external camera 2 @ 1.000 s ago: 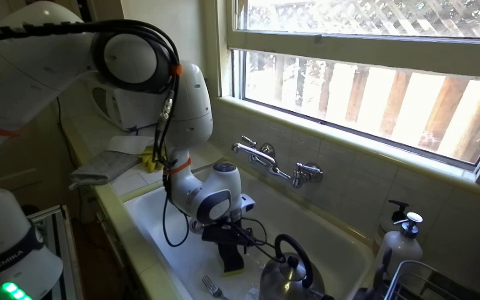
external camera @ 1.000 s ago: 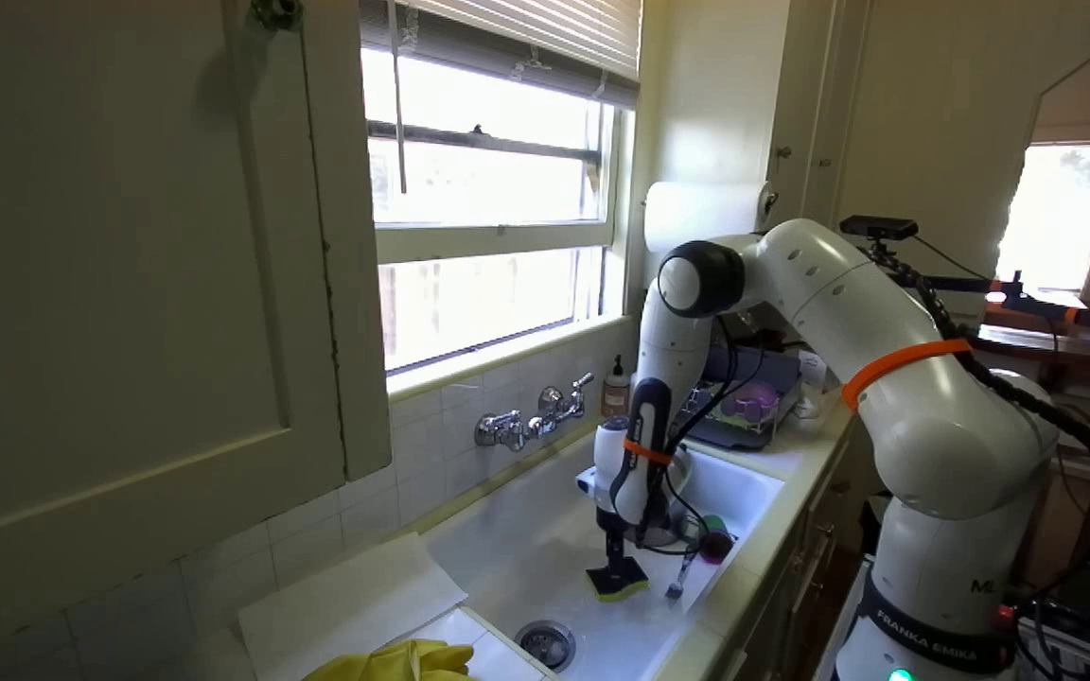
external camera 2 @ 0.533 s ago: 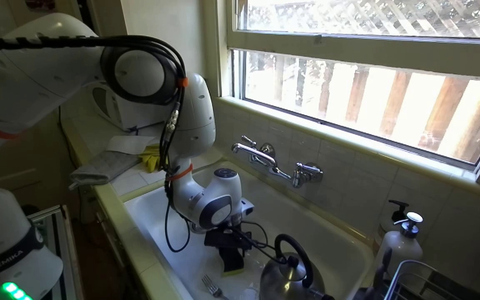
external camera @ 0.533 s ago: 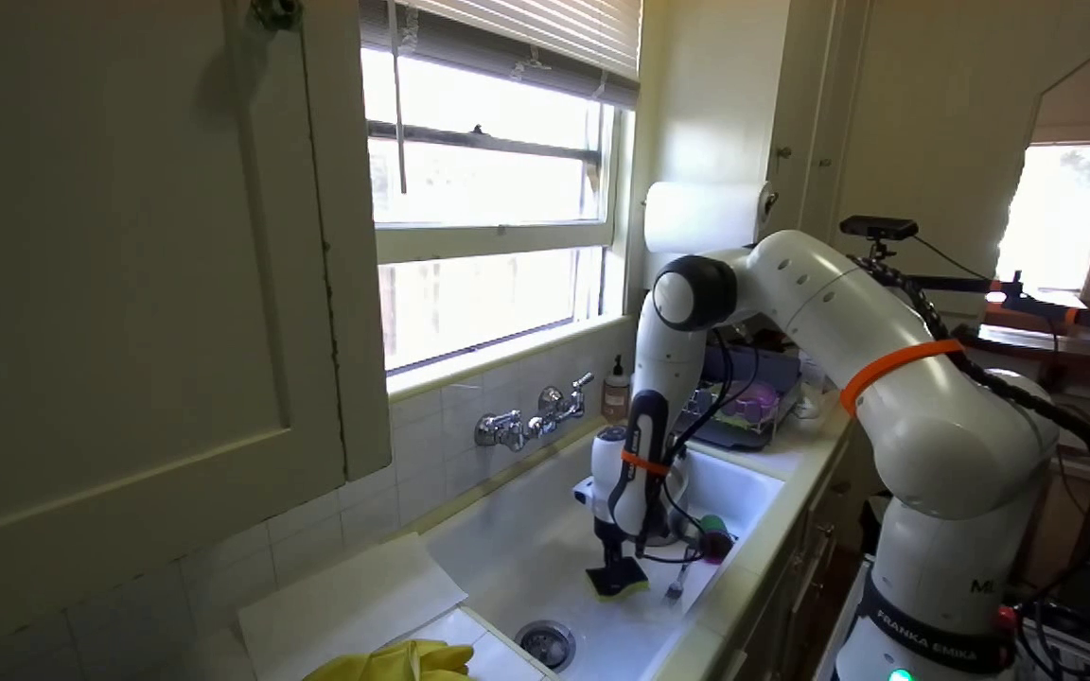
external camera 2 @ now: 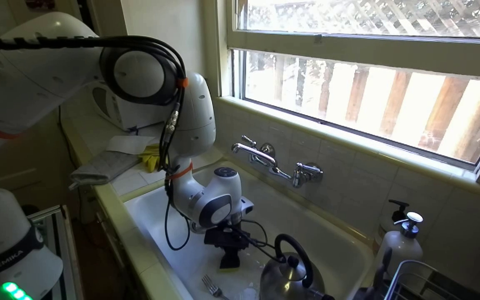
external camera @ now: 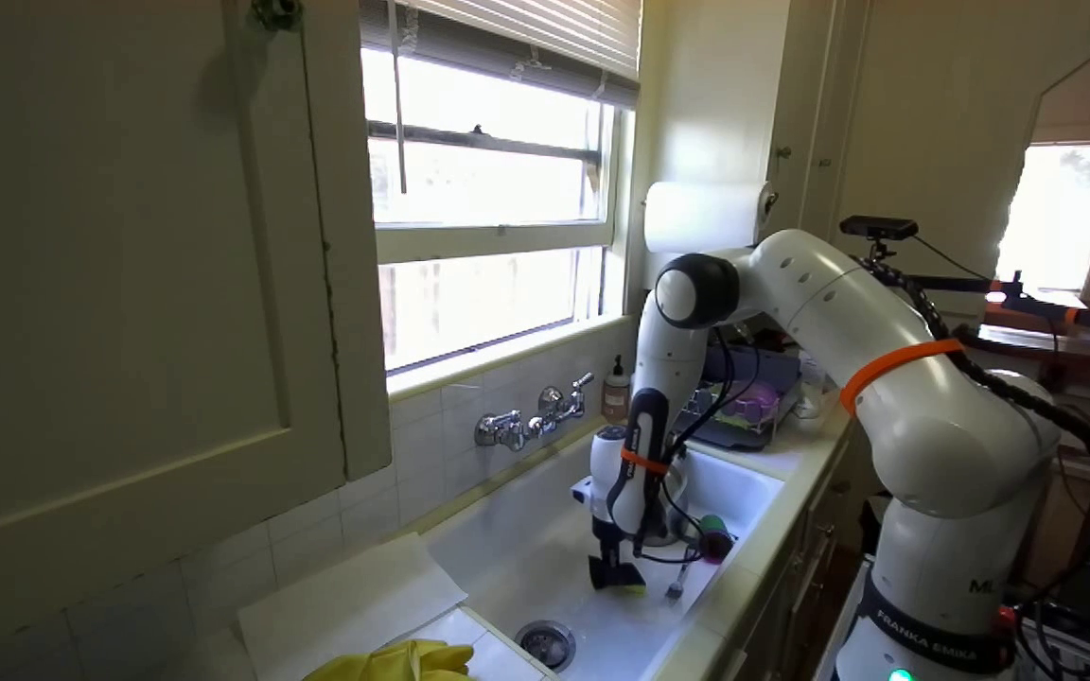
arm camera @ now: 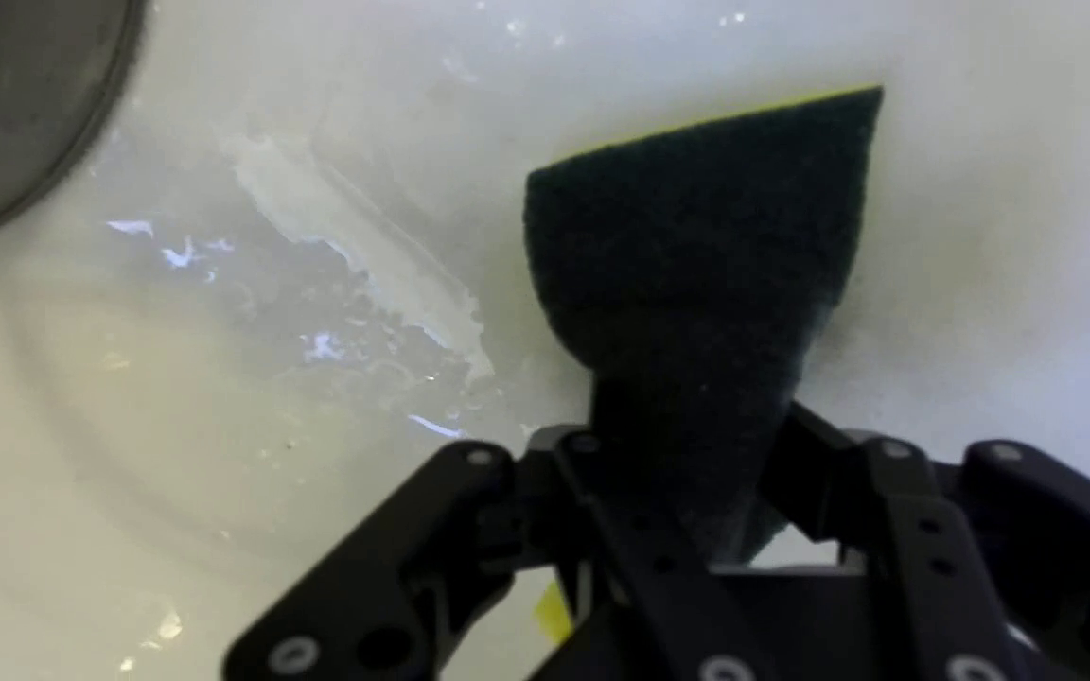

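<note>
A dark green scouring sponge with a yellow underside rests on the floor of the white sink. My gripper points down and is shut on the sponge's middle. Its fingers pinch it, so the sponge bunches narrow between them and flares out at the far end. In both exterior views the squeezed sponge shows below the gripper, a yellow strip along its lower edge. A fork lies close by in the sink. Wet, soapy streaks mark the sink floor beside the sponge.
A steel kettle with a black handle stands in the sink near the gripper. A red and green item sits by the sink wall. The drain, wall faucet, soap bottles and yellow gloves are around.
The arm has come down slightly, then stayed nearly still. The jaws have closed on the sponge, which was flat and broad before and is now pinched and folded up.
</note>
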Available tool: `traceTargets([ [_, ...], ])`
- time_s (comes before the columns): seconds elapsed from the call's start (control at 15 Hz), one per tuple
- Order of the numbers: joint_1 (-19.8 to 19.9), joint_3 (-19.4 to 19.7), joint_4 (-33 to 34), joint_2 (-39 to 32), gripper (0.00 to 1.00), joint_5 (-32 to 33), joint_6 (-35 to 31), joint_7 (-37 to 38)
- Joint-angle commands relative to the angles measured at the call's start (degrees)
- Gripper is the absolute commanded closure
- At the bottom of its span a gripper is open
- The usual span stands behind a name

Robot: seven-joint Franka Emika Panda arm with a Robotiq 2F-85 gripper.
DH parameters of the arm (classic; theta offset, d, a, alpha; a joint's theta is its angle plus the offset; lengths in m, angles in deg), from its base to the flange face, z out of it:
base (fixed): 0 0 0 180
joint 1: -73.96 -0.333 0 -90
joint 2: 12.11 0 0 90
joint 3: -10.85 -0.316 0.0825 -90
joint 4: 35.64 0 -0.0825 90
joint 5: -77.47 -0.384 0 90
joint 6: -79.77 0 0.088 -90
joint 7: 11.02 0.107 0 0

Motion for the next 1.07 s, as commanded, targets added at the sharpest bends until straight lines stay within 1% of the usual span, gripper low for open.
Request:
traceTargets([
  [0.0,1.91,-0.46,-0.84,1.56,0.97,0.69,0.42,-0.06],
  [0.07,2.45,-0.71,-1.21,2.14,1.00,0.67,0.71,-0.18],
  [0.13,3.10,-0.96,-1.76,2.85,0.98,0.71,1.26,-0.39],
  [0.2,3.64,-1.16,-2.14,3.39,0.97,0.75,1.75,-0.57],
  [0.27,5.07,-2.11,-3.01,4.34,0.97,0.86,2.89,-1.24],
  [0.4,8.85,-5.15,-4.31,5.81,0.96,0.10,6.61,-2.68],
  [0.6,12.59,-7.98,-5.59,7.87,0.96,-2.28,13.16,-4.72],
  [0.8,13.70,-8.20,-5.99,9.92,0.96,-4.42,19.00,-6.29],
  [1.0,13.91,-8.16,-6.21,11.95,0.96,-6.37,25.56,-10.66],
])
